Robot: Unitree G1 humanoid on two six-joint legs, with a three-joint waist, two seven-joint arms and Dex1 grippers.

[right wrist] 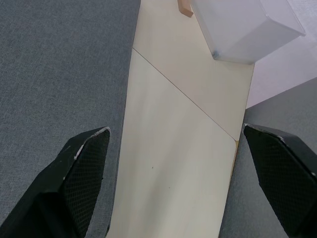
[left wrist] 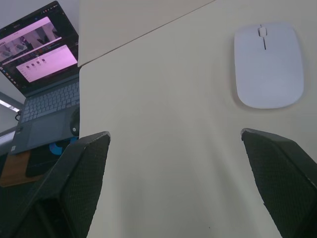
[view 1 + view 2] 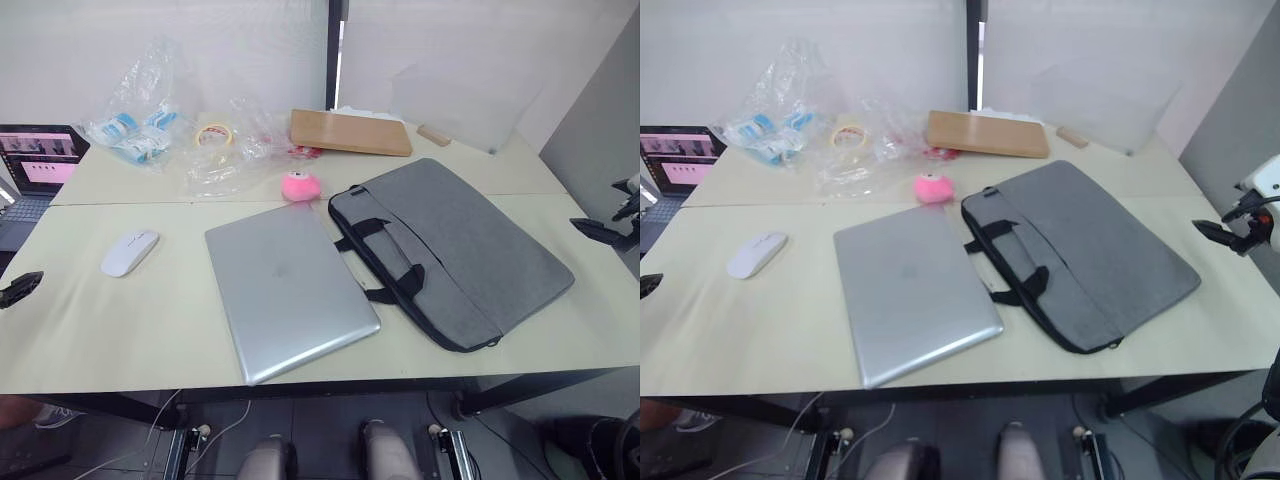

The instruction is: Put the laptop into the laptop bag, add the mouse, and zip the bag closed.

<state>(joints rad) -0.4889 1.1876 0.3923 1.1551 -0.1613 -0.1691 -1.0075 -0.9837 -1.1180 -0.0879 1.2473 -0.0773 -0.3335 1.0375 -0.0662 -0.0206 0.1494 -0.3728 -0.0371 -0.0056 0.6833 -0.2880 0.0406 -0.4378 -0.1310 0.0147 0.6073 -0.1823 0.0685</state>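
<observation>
Left eye view has the big cream-coloured table [image 3: 90,320] taking up most of the scene, made of panels with seams between them. Biggest thing on it is the flat grey fabric laptop bag [image 3: 460,250] with black strap handles, lying flat on the right side, angled, its handles flopped toward the middle. Just beside it, to the left, is the large thin silver-grey metal laptop [image 3: 285,285], lid closed, lying flat with its near corner close to the front edge of the table; the bag's handles come very near its right edge. At the back there's a flat tan cardboard-looking slab [image 3: 350,131], and left of that a messy pile of clear crinkly plastic bags [image 3: 150,110] with a roll of tape [image 3: 214,134] in among them. Off the far left edge sits a small dark laptop with a lit pink screen [image 3: 38,160]. A pink fluffy ball-shaped thing [image 3: 297,186] sits right behind the silver laptop's far edge. The small smooth white oval mouse [image 3: 129,251] is on the left part of the table, well apart from the silver laptop. Left gripper [image 2: 176,148] has its two black fingers spread wide over bare table, holding nothing, mouse just ahead of one finger. Right gripper [image 1: 183,148] is spread wide too, empty, hovering above the table's right end with the bag's grey fabric next to one finger.
</observation>
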